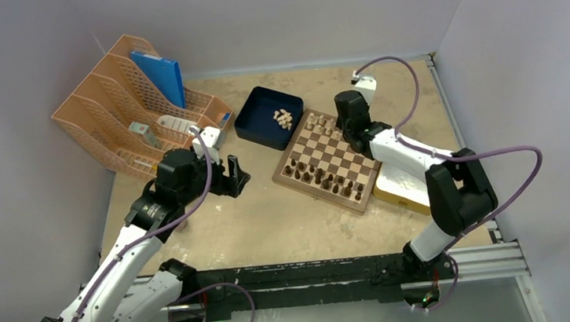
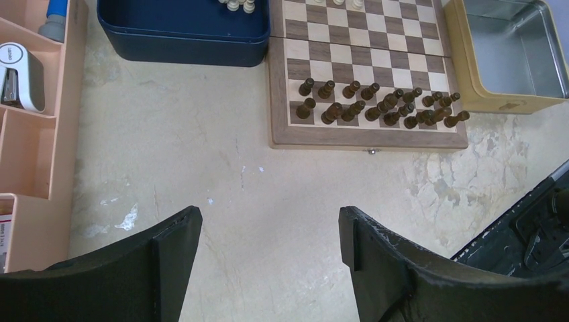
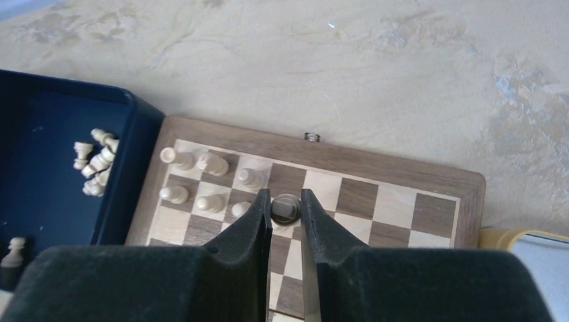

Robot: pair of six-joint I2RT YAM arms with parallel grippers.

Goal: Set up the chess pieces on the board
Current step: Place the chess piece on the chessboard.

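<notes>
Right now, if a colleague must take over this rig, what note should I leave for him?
The left pincer is open and empty, above the table to the left of the board.
The right pincer is shut on one chess piece, over the board's far rows.
Done: the dark pieces stand in two rows on the near side; about six placed pale pieces stand at the far corner beside the blue tray.
Left: set down the held one, then move the loose pale pieces from the tray.
</notes>
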